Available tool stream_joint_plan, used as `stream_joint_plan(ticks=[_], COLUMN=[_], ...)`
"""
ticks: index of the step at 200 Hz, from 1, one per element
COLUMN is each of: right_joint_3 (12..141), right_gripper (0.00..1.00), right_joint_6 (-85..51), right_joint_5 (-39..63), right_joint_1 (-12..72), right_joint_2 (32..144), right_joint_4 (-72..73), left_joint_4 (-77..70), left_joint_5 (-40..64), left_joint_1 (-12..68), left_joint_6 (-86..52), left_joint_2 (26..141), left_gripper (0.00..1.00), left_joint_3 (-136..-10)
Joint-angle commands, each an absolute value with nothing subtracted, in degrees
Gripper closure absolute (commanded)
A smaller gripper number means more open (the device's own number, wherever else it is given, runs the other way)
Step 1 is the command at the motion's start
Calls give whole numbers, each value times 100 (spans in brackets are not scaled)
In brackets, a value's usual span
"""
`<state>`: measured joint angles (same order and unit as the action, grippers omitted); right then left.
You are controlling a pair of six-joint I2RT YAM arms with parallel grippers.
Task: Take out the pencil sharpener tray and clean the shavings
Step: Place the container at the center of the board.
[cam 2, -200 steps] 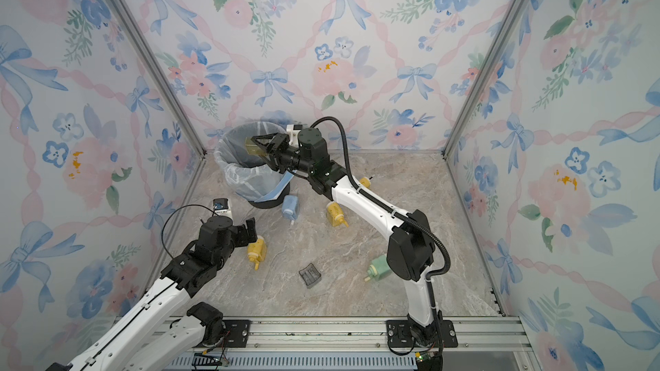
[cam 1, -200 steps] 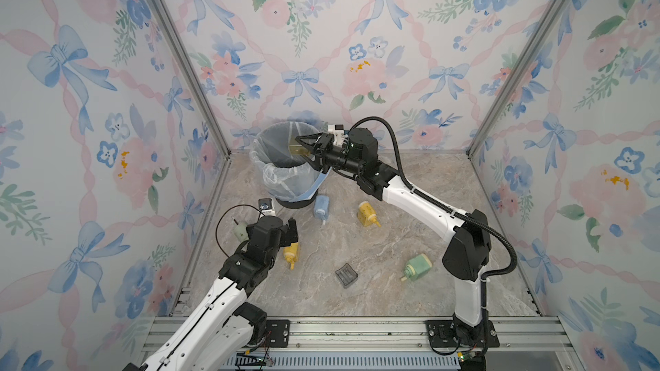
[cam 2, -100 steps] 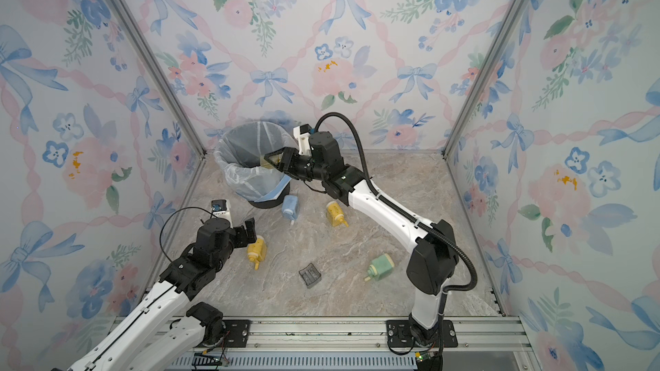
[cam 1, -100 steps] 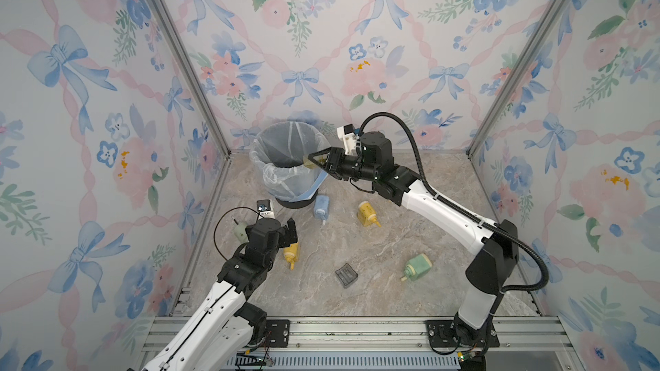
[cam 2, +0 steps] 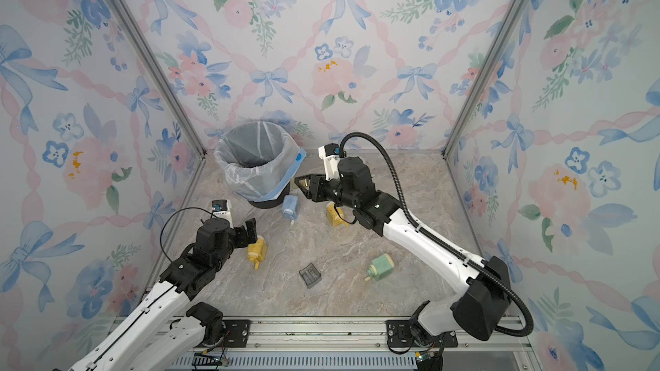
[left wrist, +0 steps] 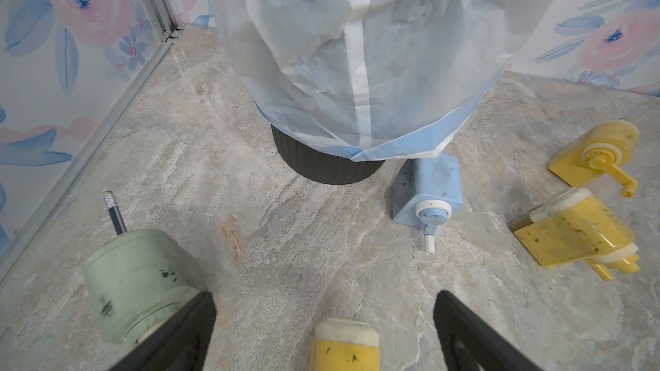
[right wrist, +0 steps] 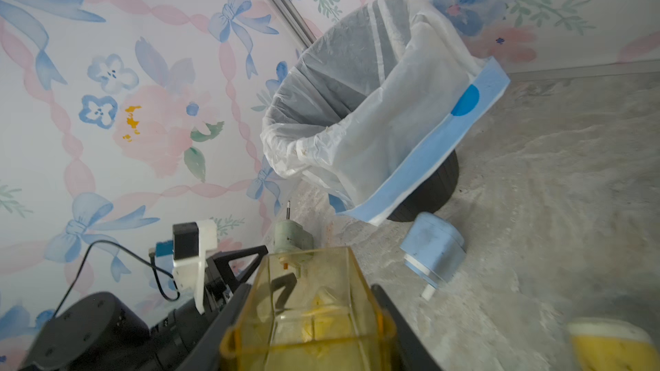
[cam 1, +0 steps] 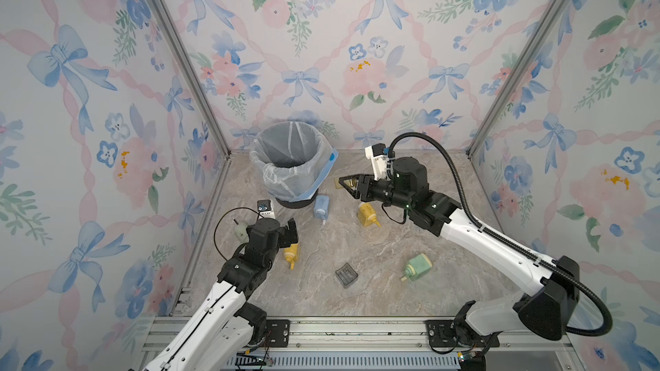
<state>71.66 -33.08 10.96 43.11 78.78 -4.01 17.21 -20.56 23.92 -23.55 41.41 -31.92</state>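
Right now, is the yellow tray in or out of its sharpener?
Out. The right jaws hold the clear yellow tray alone beside the bin, with no sharpener body around it.

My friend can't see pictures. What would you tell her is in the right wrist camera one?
The right tool grips a see-through yellow tray, very close to the camera. Beyond it a bin lined with a white bag stands on a marbled tabletop, and a blue pencil sharpener lies beside the bin.

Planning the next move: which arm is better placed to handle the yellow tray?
Right: right gripper is shut on the yellow tray beside the bin; left gripper hangs open over a sharpener.
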Motion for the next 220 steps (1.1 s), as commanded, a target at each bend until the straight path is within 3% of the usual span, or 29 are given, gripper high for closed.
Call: stream_joint_plan(ticks=[1, 145, 220], right_joint_3=[6648, 4119, 2740], right_gripper=[63, 60, 58], right_joint_6=[-2545, -1585, -2249], right_joint_5=[520, -1334, -1486], right_joint_1=[4427, 5441, 5641], right_joint_2=[7472, 6214, 6405], right_joint_4=[-490, 712, 2018], left_joint_4=[1567, 1326, 1205], left_joint_5=[-1910, -1399, -844], left_joint_1=[2347, 2190, 2119], left_joint_6=[-2227, -2224, -2197], left_joint_2=[4056, 4120, 4290], left_gripper=[2, 2, 2], left_joint_3=[-3078, -2965, -2946])
